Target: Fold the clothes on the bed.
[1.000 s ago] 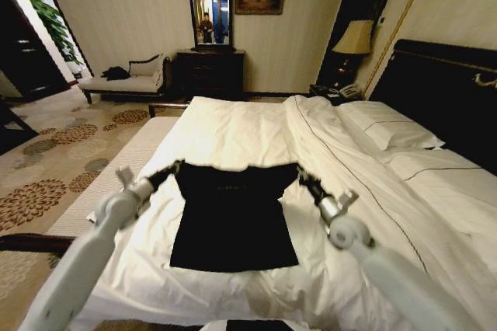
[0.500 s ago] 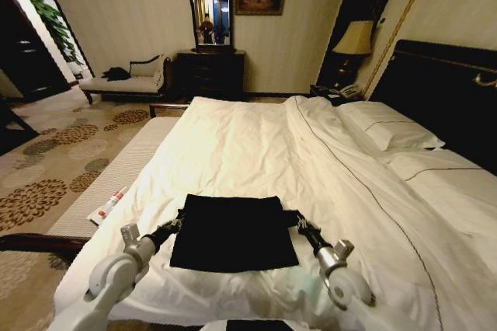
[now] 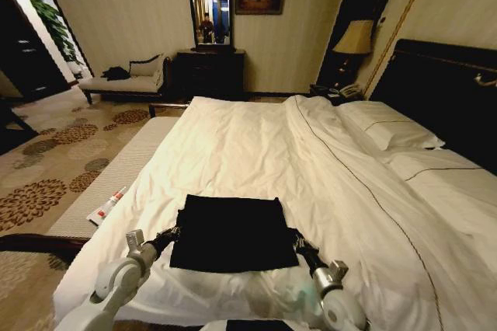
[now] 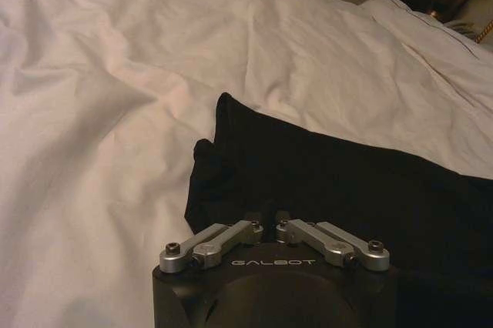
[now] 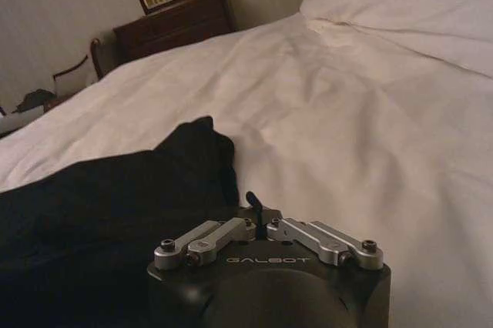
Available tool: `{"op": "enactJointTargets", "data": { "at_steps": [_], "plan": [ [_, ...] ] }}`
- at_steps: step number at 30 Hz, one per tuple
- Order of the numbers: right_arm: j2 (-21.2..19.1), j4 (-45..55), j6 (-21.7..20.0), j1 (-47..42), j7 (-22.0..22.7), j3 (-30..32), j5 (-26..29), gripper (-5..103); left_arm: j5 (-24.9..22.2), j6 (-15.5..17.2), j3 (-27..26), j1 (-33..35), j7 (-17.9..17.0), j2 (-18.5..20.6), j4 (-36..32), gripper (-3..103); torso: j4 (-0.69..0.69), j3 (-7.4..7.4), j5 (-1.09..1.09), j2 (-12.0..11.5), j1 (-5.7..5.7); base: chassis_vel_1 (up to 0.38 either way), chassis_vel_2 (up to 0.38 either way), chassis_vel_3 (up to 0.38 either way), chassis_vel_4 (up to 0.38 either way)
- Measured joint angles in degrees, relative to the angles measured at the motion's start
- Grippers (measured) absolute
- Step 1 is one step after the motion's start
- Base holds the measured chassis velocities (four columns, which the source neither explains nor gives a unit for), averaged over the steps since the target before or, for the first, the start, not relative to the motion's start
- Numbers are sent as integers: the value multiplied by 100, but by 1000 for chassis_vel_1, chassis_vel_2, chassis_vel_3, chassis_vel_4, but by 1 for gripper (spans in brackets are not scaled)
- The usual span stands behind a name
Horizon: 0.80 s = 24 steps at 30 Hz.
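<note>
Both claws, left (image 3: 169, 235) and right (image 3: 297, 242), look pinched onto the folded black cotton T-shirt (image 3: 231, 231); letting go unevenly could drag the fold open.

Left arm (image 3: 105, 296): rounded, pale grey-white shell segments leading to a silver metal collar with a small square bracket standing off it, then a slim black wrist section ending in the left gripper (image 3: 172, 231). Right arm (image 3: 342, 311): same pale casing, silver collar and black wrist, ending in the right gripper (image 3: 293, 239). Left gripper housing (image 4: 273, 293): matte black rounded block with "GALBOT" lettered in pale grey just behind the claw. Paired brushed-silver linkage bars (image 4: 212, 242) fan outward either side of it, each pinned by dark socket-head screws. Right gripper housing (image 5: 268, 289): identical black block, lettering, silver links and screws.
</note>
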Motion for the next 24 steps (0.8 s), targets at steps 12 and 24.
{"op": "enactJointTargets", "data": {
  "at_steps": [12,24],
  "plan": [
    [-13,1514,-235,-199,602,1122,441,46,-1237,478,-1614,-9,577,6,-967,34,-2,0,1,1,-1,0,0,0,0],
    [93,941,-501,718,689,750,740,89,-624,283,-341,-2071,254,-359,1273,77,-1,1,3,-1,0,0,0,0,0]
  ]
}}
